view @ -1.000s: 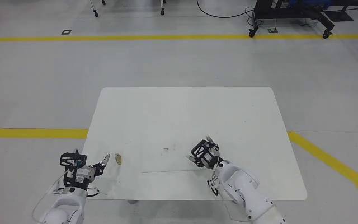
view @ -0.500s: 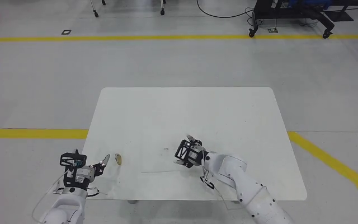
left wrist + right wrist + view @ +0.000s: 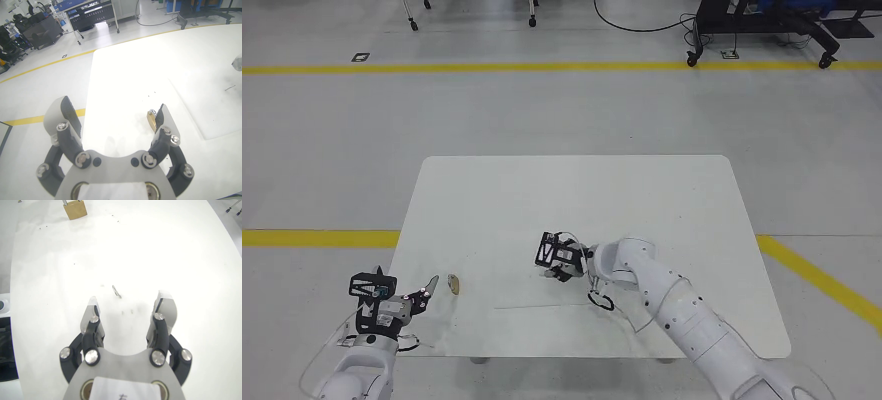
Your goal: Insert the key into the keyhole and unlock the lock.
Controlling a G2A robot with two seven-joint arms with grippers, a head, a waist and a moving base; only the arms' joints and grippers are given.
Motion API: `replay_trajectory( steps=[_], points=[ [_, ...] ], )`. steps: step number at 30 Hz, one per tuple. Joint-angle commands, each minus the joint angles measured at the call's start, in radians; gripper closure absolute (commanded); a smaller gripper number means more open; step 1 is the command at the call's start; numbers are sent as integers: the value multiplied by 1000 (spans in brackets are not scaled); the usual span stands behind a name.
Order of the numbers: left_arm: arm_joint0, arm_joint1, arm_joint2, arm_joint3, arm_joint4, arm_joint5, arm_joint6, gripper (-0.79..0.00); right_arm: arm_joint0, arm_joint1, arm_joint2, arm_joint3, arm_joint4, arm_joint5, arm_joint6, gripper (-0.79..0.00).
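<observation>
A white desk (image 3: 642, 190) with rounded corners and a smooth, matte top stands on a pale floor. The lock (image 3: 75, 210), a small padlock with a square brass body and a silvery curved shackle, stands upright near the desk's left corner on the robot's side. The left tool (image 3: 113, 103) hangs at that corner with its two fingers spread wide and nothing between them. The fingers (image 3: 70, 113) are pale metal faced with black ribbed pads, and the lock sits close beside one fingertip. The key (image 3: 116, 291), a thin, flat sliver of silver metal with a round ring head, lies flat well in from the same edge, left of its middle and well apart from the lock. The right tool (image 3: 127, 295) is low over it, fingers spread, with the key on the desk just ahead of the gap between them, ungripped.
</observation>
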Motion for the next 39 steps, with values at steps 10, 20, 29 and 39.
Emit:
replay_trajectory(
  steps=[10, 20, 29, 39],
  points=[
    [0, 0, 0, 0, 0, 0, 0, -785, 97, -68, -118, 120, 21, -15, 39, -206],
    [0, 0, 0, 0, 0, 0, 0, -785, 62, -59, -93, 102, -48, 54, -79, 0],
    [0, 0, 0, 0, 0, 0, 0, -785, -184, 35, 133, -98, -136, 256, -466, 0],
    [0, 0, 0, 0, 0, 0, 0, -785, -412, 100, 343, -174, -57, 129, -997, 0]
  ],
)
